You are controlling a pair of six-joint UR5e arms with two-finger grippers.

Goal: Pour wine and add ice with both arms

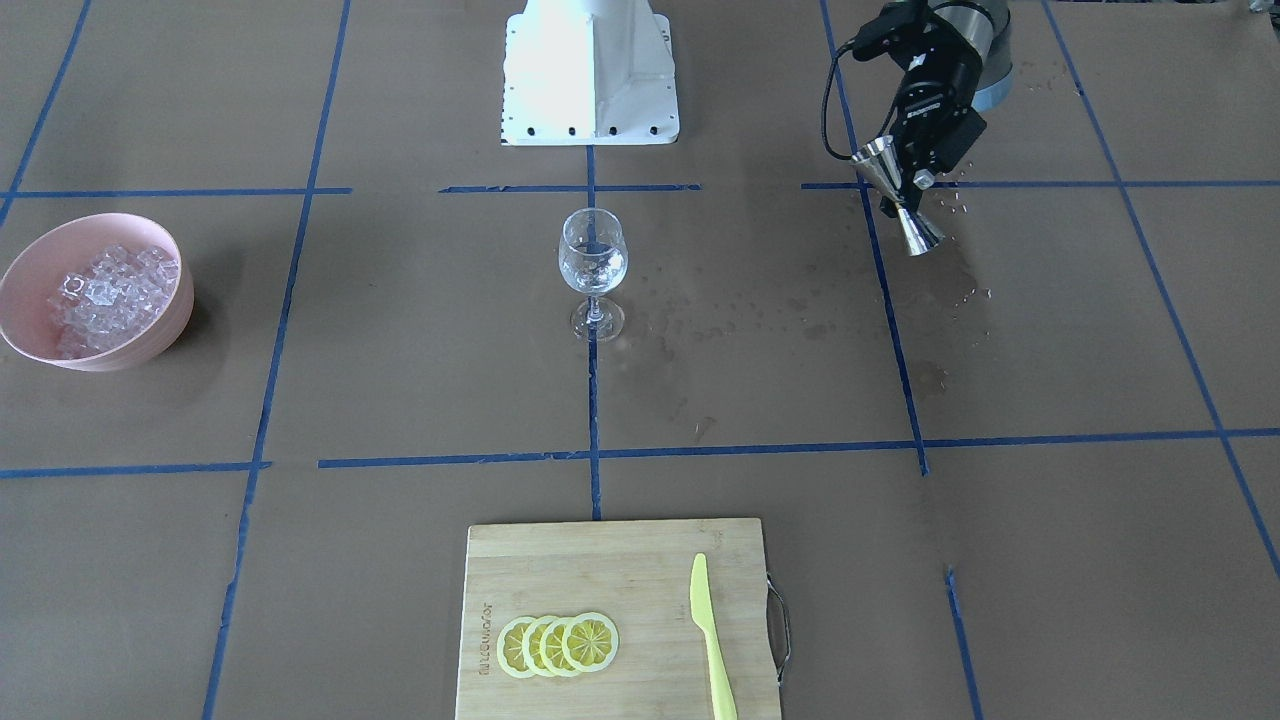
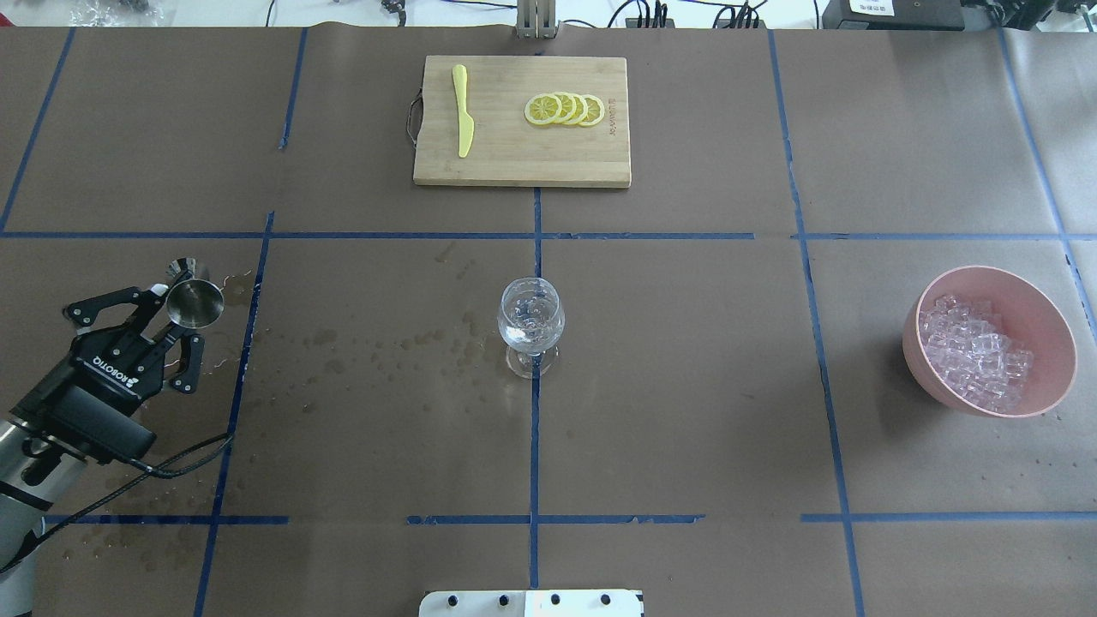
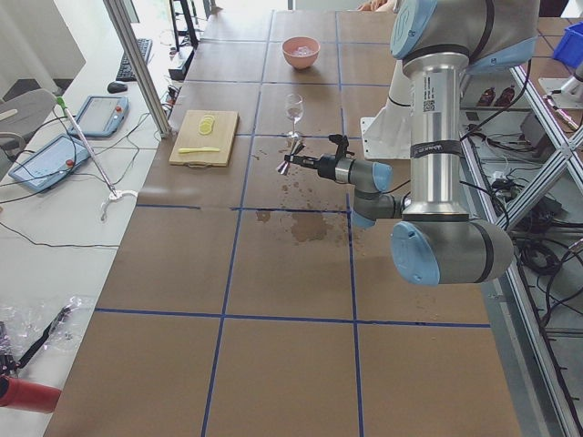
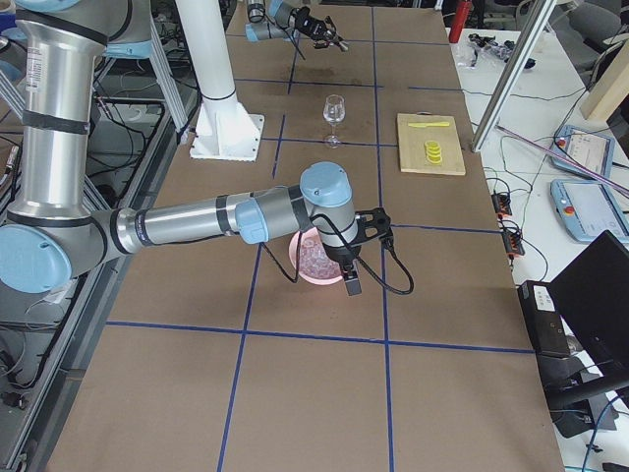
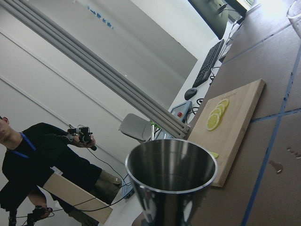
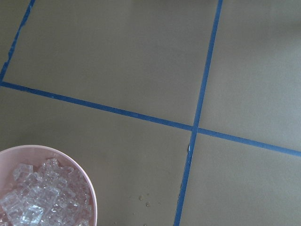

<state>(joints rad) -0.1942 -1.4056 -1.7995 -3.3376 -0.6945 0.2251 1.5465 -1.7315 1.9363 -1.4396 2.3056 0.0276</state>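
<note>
Wine, a clear liquid, appears to sit low in the stemmed wine glass at the centre of the tabletop, though the glints do not show whether ice has joined it. Dark wet spots dot the brown paper between the glass and the left gripper. Its jaws are clamped on the waist of a steel jigger, held tilted above the paper and well apart from the glass (the upper cup looks empty to the wrist camera, but its bottom is in shadow). Ice lies heaped in the pink bowl on the robot's right. The right gripper shows only in the side view, hanging near the bowl. Its jaws are open, and its wrist camera catches just the bowl's edge in a corner.

Judged from the spots and the glass, the pour looks made and the ice step is in hand. The next move calls for the right arm to centre over the heap, lower with jaws parted and close on a single cube. It must then carry the cube to the glass and release it low over the narrow rim, so the tall stem is not knocked. The left arm should keep the jigger clear of that path.
</note>
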